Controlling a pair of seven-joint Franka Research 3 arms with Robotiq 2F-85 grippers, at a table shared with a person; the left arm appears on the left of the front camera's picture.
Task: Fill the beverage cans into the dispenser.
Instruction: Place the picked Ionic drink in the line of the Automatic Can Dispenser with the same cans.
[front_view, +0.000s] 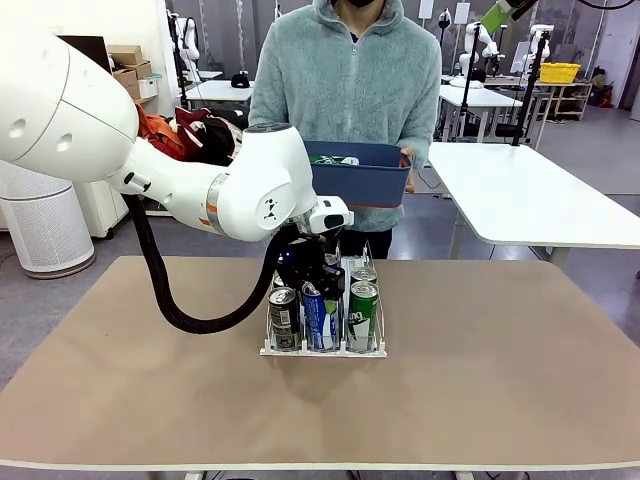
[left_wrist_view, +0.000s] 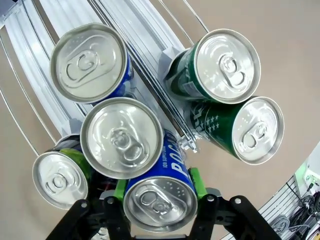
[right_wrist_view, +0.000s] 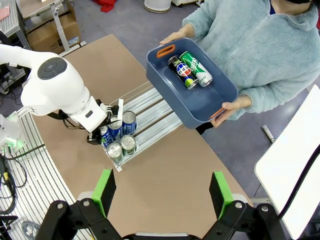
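i read my left claw (left_wrist_view: 158, 192) as clenched on a blue-and-white can (left_wrist_view: 160, 205), green pads (left_wrist_view: 120, 189) against both its sides. the can stands in the middle lane of the dispenser (front_view: 300, 351) on the table (front_view: 480, 380). my right claw (right_wrist_view: 161, 197) hangs released, well above.

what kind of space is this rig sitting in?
Most likely a robotics lab or test bay rather than a shop or home: plain white worktables spread over an open grey floor, cardboard boxes stacked by the wall, and a yellow crate at the back.
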